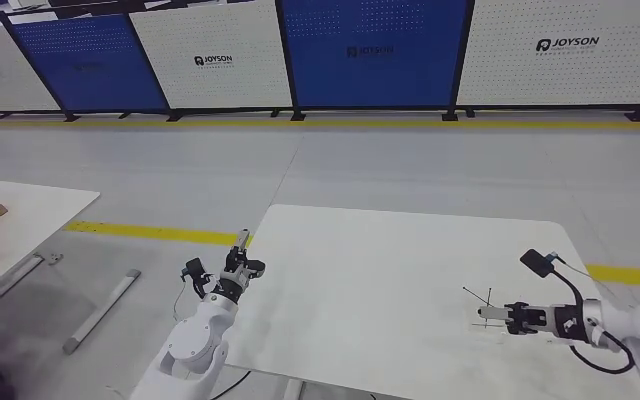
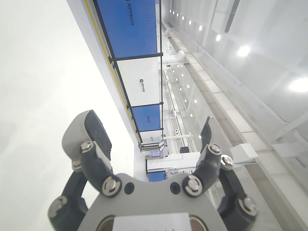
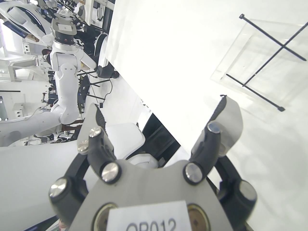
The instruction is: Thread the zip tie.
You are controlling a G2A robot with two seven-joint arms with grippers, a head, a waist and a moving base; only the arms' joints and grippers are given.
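- At the 4 o'clock side of the desk (image 1: 400, 260), three black zip ties (image 3: 283, 47) are lying crossed on a clear plate (image 3: 240, 56), maybe so they are lifted up and easy to grab.
- The right claw (image 3: 158, 102) is hovering just beside them, fingers spread wide, likely getting ready to pick one.
- The left claw (image 2: 149, 116) is hanging at 8 o'clock, spread wide too and holding nothing.

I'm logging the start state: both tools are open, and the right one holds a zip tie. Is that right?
No. The left tool and right tool are open, but the right one holds nothing: the right wrist view shows the zip ties lying on a clear plate, apart from it.
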